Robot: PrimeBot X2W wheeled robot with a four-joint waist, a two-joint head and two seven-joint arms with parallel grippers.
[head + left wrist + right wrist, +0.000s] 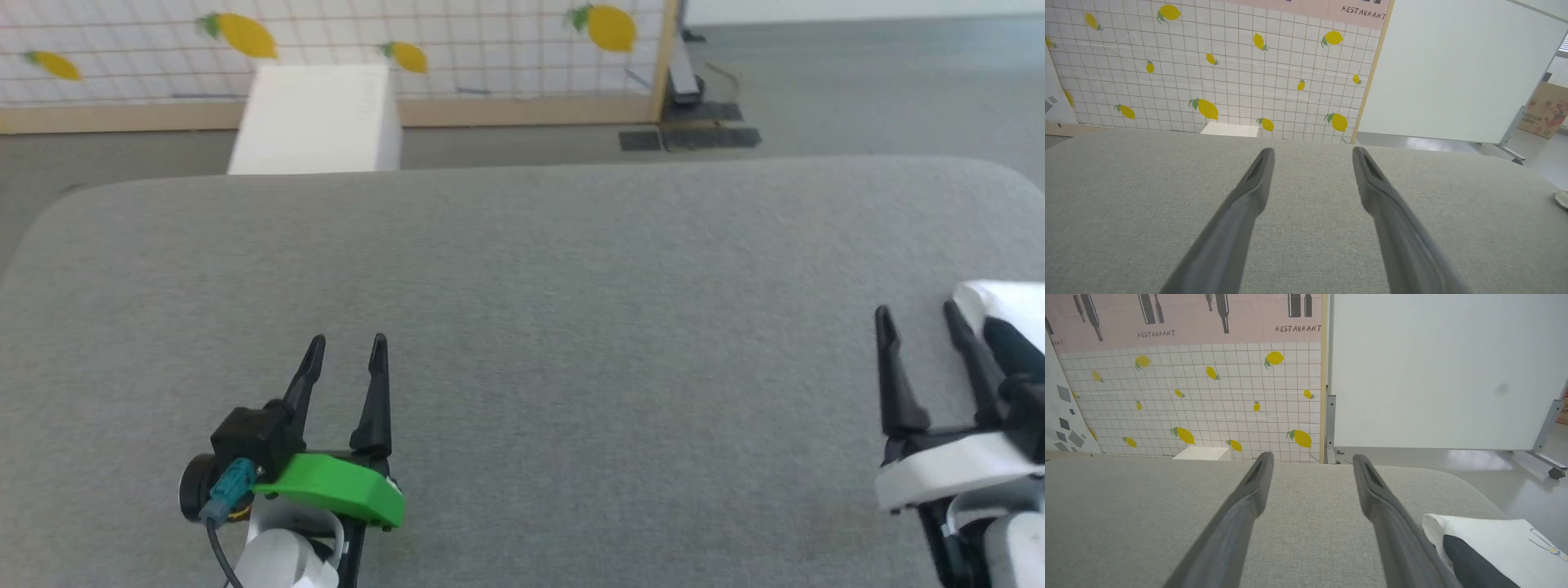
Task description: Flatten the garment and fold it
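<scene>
1. The right gripper (916, 310) is hovering high over the grey table (571, 269) with its two dark fingers spread wide and nothing between them; the left gripper (347, 339) is gaping just as wide and empty, well apart from the cloth
2. The garment (1490, 539) is lying at the table's right side, well below the right gripper's outer finger, showing a white panel with a black sleeve part on top; finger and cloth are not touching
3. Most of the shirt is running out of the head view, so how flat or how neatly folded it is lying is hard to judge; any plan that is assuming a tidy stack is risking a wrong grasp point
4. A sideways swing of the right arm, once lowered, is likely to be catching the near edge with that outer finger, dragging the layers apart or rucking the sleeve
5. The cloth is sitting close to the table's rounded right edge, so a push outward is threatening to slide it off
6. Soft fabric is tending to snag on a long fingertip, so lifting away at a slant is risking pulling a layer up with it
</scene>
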